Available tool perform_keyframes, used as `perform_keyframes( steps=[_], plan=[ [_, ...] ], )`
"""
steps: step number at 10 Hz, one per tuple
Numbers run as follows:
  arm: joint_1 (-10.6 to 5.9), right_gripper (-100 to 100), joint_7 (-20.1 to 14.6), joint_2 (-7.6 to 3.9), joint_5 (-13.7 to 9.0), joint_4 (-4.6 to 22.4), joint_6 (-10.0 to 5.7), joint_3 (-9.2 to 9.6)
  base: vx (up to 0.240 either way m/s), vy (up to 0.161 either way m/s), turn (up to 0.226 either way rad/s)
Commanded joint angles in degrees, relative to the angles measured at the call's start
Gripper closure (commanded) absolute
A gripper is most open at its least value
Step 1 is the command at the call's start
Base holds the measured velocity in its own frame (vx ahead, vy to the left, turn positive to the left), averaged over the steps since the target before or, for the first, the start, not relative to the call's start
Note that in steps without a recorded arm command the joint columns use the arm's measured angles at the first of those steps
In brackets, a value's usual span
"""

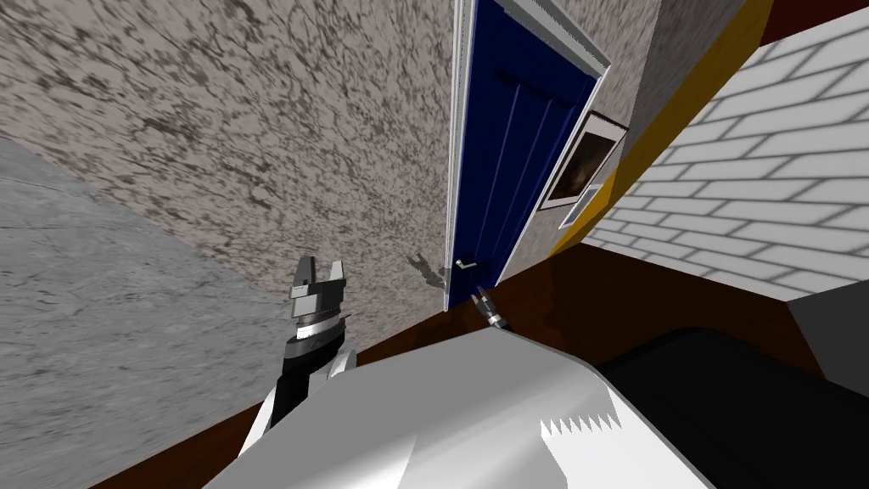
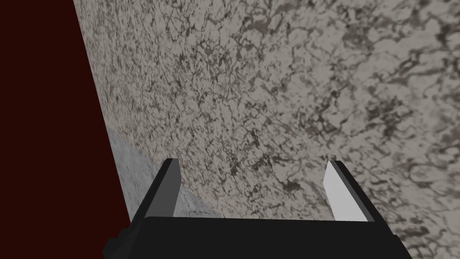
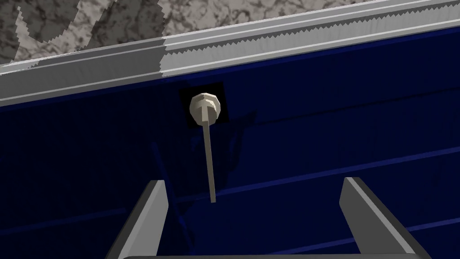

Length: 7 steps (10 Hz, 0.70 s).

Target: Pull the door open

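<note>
One pale door handle before spread right claw, white frame beside.

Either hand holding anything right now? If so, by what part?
Nothing is held. The right hand is open, facing the door handle without touching it. The left hand is open, pointed at a wall.

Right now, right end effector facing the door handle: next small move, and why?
Probably ease the right end effector forward and slightly sideways to centre the lever handle. Its fingers stand open, the lever's free end lies nearer one finger, touching neither, and the blue door looks shut.
</note>
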Motion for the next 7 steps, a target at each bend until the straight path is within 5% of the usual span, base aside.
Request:
perform_keyframes(
  steps=[1,7],
  plan=[
    [-0.65,-100,-0.4,-0.15,-0.1,1.7,-0.73,0.24,0.046,-0.044,0.038],
    [-2.56,-100,-3.1,-2.8,-1.8,9.2,-3.1,1.79,0.057,-0.062,0.1]
  ],
)
